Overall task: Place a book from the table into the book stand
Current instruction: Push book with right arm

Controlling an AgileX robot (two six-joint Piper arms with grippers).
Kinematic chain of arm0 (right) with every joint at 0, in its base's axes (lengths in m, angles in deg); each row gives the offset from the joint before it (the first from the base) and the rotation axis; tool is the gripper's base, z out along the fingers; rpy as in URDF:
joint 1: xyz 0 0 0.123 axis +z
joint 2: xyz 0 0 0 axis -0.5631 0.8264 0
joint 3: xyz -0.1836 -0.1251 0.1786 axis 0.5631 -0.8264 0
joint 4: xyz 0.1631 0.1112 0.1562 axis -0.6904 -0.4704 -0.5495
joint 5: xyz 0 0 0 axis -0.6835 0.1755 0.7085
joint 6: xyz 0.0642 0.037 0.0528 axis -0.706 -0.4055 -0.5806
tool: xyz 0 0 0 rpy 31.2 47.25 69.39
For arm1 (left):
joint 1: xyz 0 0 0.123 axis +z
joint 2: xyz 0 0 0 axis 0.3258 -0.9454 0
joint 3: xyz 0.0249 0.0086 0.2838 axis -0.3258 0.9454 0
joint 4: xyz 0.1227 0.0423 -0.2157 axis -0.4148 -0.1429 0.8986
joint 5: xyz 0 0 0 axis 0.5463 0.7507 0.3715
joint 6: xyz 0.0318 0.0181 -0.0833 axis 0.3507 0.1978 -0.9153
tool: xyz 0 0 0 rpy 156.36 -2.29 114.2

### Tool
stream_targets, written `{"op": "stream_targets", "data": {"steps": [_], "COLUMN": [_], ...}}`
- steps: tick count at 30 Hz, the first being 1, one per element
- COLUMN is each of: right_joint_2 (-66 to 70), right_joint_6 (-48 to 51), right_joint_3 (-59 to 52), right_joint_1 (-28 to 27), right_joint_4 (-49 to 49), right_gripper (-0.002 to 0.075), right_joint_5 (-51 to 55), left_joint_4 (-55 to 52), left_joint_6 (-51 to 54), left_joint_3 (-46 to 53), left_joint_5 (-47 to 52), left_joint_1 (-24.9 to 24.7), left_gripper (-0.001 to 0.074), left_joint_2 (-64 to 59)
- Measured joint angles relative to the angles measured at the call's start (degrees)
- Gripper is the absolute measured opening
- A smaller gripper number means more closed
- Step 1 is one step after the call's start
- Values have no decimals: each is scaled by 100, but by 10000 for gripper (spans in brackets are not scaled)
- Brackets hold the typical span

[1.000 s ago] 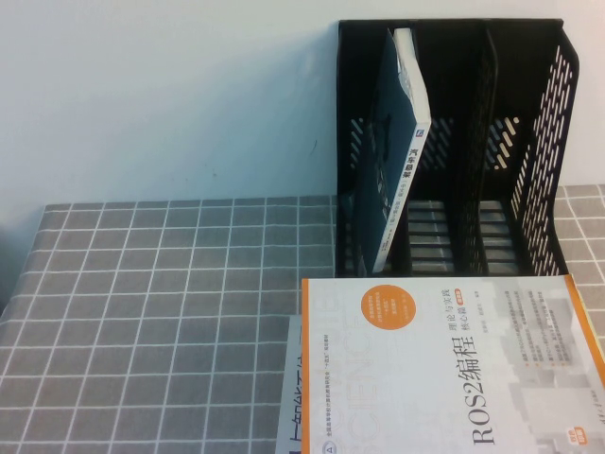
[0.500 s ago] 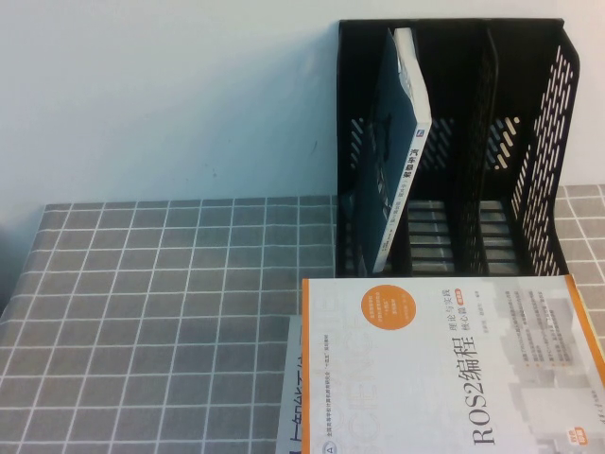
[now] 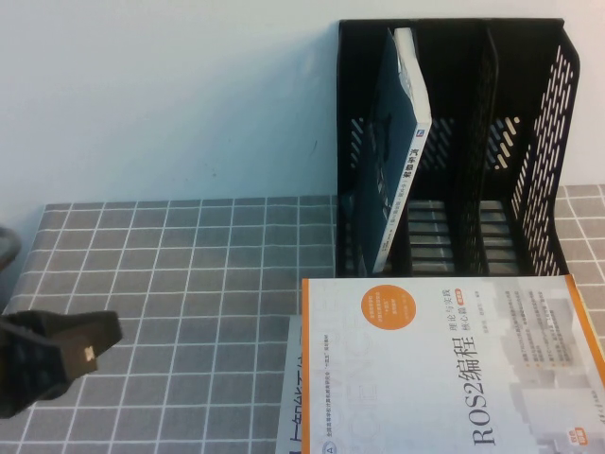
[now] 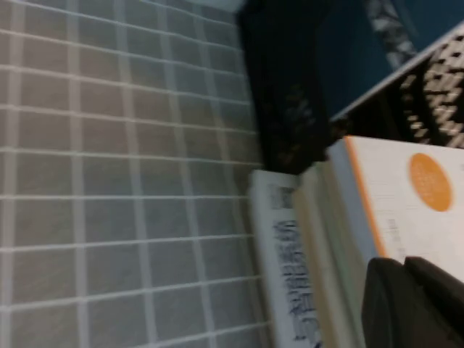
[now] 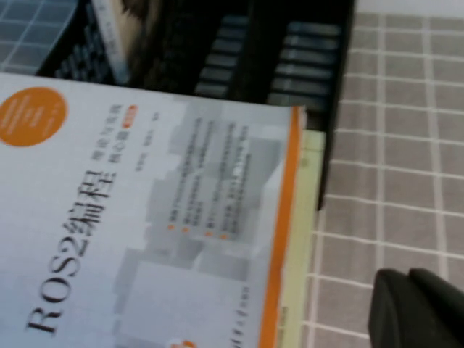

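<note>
A white book titled ROS2 [image 3: 444, 369] with orange trim lies on top of another book [image 3: 289, 397] at the table's front. The black book stand [image 3: 544, 142] stands behind it at the back. A dark blue book [image 3: 392, 161] leans in its left slot; the other slots are empty. My left gripper [image 3: 90, 345] is shut and empty, raised at the front left, apart from the books. In the left wrist view it [image 4: 413, 304] hangs beside the white book [image 4: 413, 203]. My right gripper [image 5: 417, 308] is shut and empty over the cloth beside the white book [image 5: 145, 217].
A grey checked cloth [image 3: 180, 274] covers the table. A pale wall rises behind it. The stand [image 5: 290, 58] sits close behind the stacked books, nearly touching their far edge. The lower book's spine [image 4: 279, 268] sticks out on the left of the stack.
My left gripper has come into the high view at the lower left, where only cloth showed before. The books and the stand have not moved.
</note>
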Motion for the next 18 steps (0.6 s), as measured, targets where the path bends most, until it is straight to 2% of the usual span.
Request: {"op": "stream_targets", "data": {"steps": [6,10,18], "right_joint_2": [1464,2447,3506], "right_joint_6": [1549,2092,2535], "right_joint_3": [0,58,418], "right_joint_1": [0,0,0], "right_joint_4": [-1619,-1987,-2081], "right_gripper": [-3,-3,-3], "right_joint_5": [-203,-325,-418], "left_joint_4": [1918,3034,4215], "left_joint_6": [1437,2192,2925], "left_joint_3": [0,-9,-22], "left_joint_5": [68,574,1857], "left_joint_1": [0,0,0], "left_gripper": [-3,5,147], "left_joint_2": [-851,-1472,-2775]}}
